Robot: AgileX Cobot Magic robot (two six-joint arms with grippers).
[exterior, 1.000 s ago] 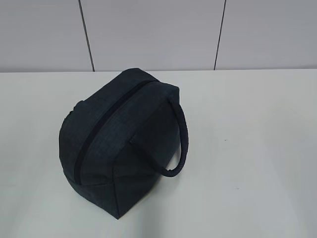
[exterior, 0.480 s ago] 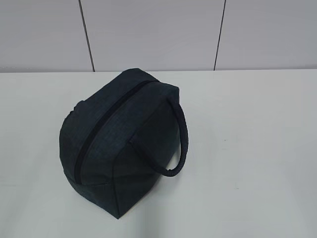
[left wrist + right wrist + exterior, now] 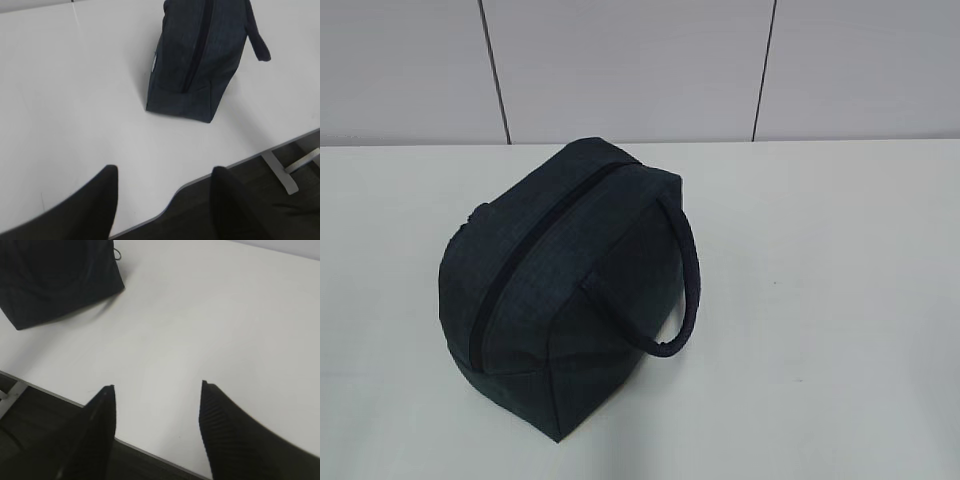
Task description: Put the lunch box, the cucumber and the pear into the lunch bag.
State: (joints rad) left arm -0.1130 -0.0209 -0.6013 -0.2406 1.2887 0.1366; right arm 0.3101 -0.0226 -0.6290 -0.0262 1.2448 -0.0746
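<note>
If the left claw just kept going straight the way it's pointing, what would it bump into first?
Probably the bare white tabletop. The open left gripper hangs near the table's edge, empty; the dark navy fabric lunch bag sits farther ahead and slightly right. Depth is hard to judge.

My left gripper is showing two matte black fingers, broad and tapering to blunt, rounded tips. My right gripper is showing the same pair of black fingers, and a fine ribbed texture is catching the light on that one.
</note>
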